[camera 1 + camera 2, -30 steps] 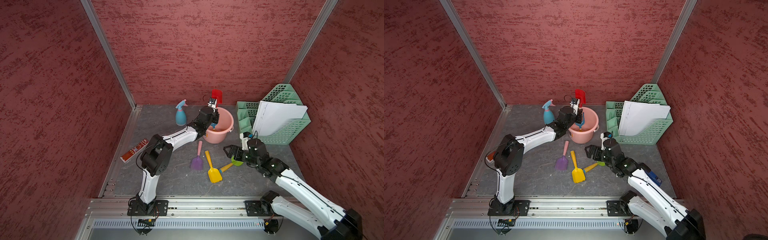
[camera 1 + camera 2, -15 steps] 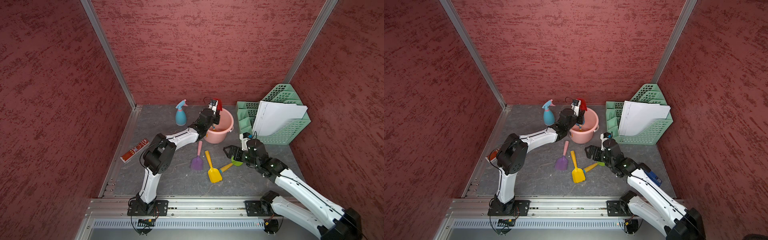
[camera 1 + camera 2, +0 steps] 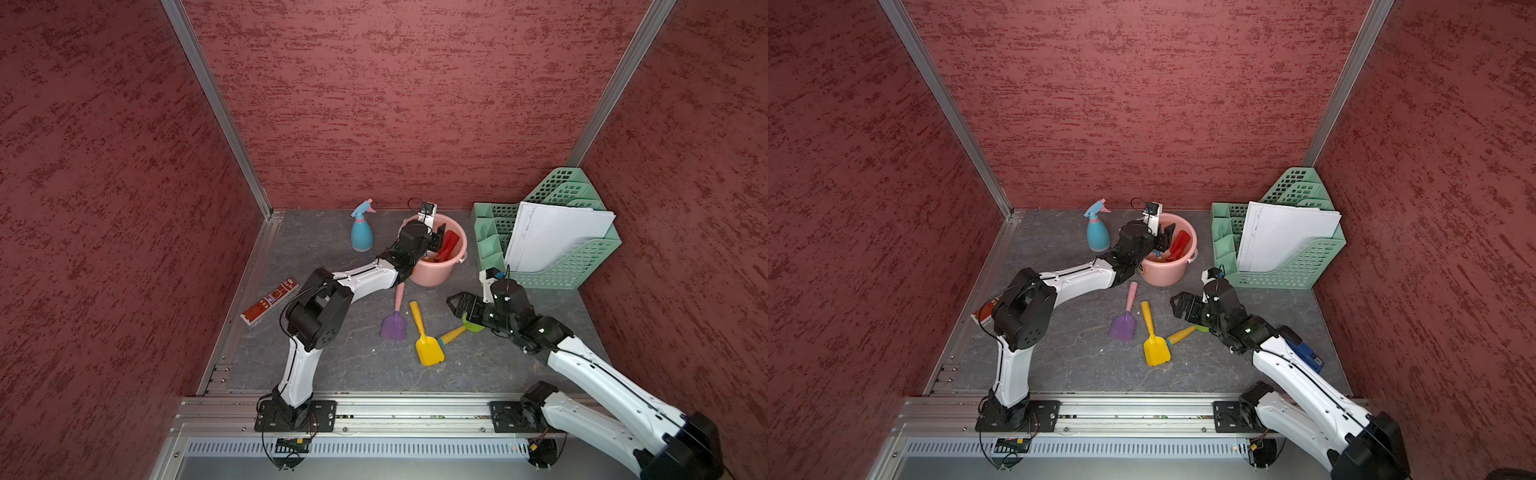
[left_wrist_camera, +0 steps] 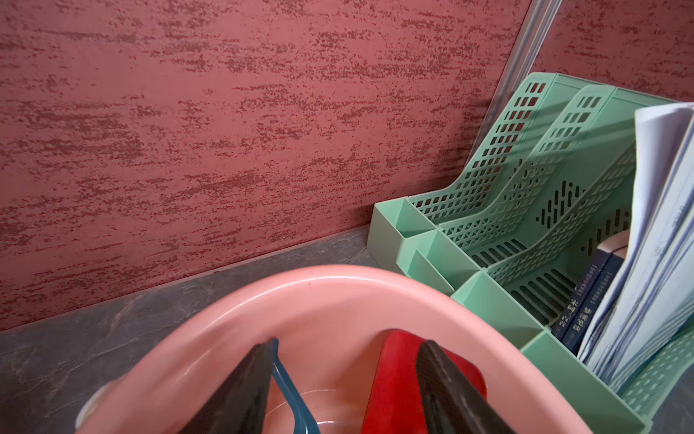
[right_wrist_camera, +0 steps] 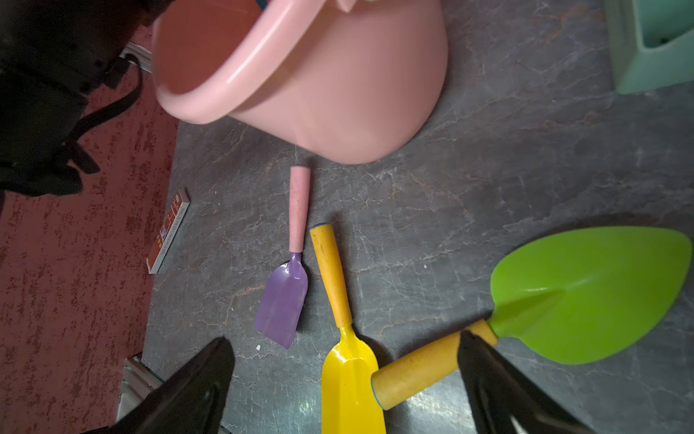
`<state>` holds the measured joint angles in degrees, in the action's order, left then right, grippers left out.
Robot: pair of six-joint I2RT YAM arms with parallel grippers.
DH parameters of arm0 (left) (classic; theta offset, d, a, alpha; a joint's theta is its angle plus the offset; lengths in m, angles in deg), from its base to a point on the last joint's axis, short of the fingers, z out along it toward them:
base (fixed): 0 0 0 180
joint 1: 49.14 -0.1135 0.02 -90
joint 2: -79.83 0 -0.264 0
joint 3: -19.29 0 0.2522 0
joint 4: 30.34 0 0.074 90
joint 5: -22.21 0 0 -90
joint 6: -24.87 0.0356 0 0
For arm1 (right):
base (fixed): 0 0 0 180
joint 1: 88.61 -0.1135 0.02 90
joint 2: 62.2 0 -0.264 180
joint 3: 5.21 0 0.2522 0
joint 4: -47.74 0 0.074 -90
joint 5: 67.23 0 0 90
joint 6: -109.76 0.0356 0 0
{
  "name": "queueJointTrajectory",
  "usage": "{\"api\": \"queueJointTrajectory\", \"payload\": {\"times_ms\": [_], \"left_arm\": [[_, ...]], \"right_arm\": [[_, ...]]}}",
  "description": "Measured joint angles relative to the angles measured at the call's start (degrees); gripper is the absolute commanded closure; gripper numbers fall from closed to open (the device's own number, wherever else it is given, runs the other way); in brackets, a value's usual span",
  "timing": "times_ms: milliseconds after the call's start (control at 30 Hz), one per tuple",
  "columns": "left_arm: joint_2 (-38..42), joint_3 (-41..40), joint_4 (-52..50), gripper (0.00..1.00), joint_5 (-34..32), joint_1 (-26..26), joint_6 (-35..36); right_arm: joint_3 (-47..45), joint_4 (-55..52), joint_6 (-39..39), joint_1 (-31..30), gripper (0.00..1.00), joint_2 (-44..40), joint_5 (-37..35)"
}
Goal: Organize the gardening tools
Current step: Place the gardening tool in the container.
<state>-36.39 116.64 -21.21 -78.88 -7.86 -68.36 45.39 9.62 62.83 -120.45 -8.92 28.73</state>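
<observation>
Green trowel [image 5: 589, 293] lies flat beside the yellow shovel [image 5: 349, 387], below the right gripper [image 5: 343, 338], jaws wide and empty; judged light, stiff, slick-bladed, so grip its round handle crosswise; left gripper [image 4: 346, 342], jaws parted, clamps nothing beside the red spade [image 4: 394, 375] in the pink bucket [image 4: 300, 278].
</observation>
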Motion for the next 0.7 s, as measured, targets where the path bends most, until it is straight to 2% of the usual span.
{"api": "queueJointTrajectory", "payload": {"times_ms": [67,133,500,700], "left_arm": [[1.6,-1.4,-0.7,0.09,-0.39,0.76,0.5],[4.02,-3.13,-1.81,0.0,-0.81,1.62,0.7],[26.21,-21.46,-9.57,0.0,-2.86,5.77,-3.08],[35.06,-30.99,-16.24,0.0,-5.49,7.52,-6.93]], "right_arm": [[0.72,-3.04,1.84,0.0,0.02,1.6,0.02],[2.1,-6.23,3.72,0.0,0.02,3.61,0.35],[3.69,-14.29,16.57,0.0,0.02,6.4,4.22],[3.65,-14.88,23.1,0.0,0.13,8.55,4.59]]}}
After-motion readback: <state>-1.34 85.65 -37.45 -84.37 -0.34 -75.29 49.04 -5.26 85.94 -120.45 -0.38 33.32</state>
